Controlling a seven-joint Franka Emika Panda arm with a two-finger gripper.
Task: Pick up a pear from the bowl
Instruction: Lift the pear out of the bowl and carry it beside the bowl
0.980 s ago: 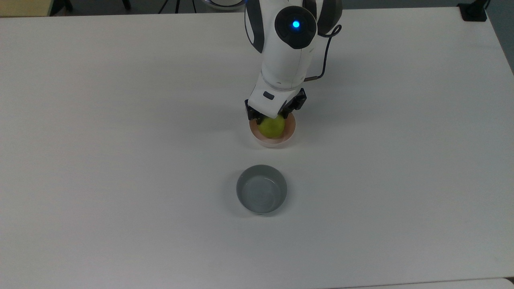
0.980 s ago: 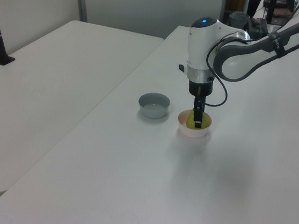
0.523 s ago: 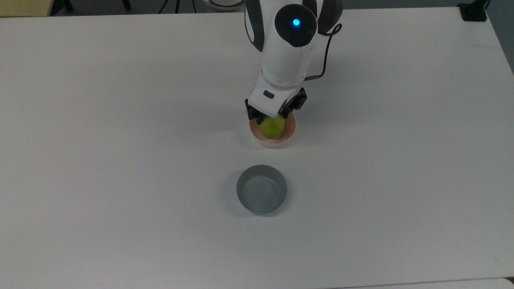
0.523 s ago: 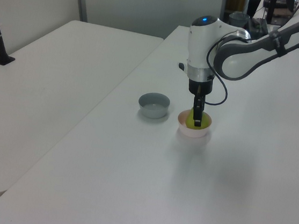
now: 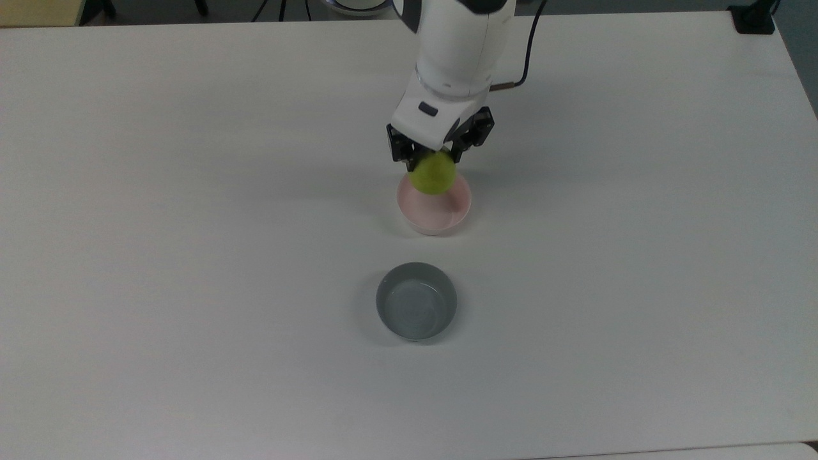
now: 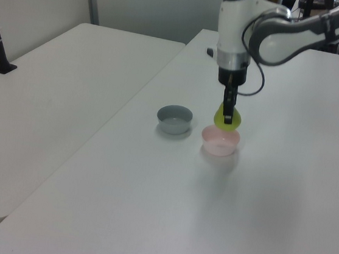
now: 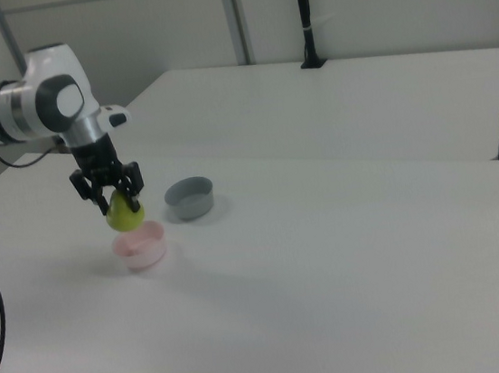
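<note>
The yellow-green pear [image 5: 433, 174] [image 6: 228, 118] [image 7: 125, 214] hangs in the air just above the pale pink bowl [image 5: 434, 211] [image 6: 220, 141] [image 7: 141, 250]. My gripper [image 5: 432, 160] [image 6: 227, 114] [image 7: 115, 200] is shut on the pear, its black fingers pressing the fruit's upper sides. The pink bowl stands on the white table with nothing inside it.
A grey bowl [image 5: 416, 301] [image 6: 174, 119] [image 7: 189, 198] sits on the table a short way from the pink one, below it in the top view. A black pole base [image 5: 754, 18] stands at the table's far corner. A second white table [image 6: 59, 77] adjoins this one.
The gripper has risen with the pear held in it. The pear has left the pink bowl and now hangs above its rim. Both bowls stayed in place.
</note>
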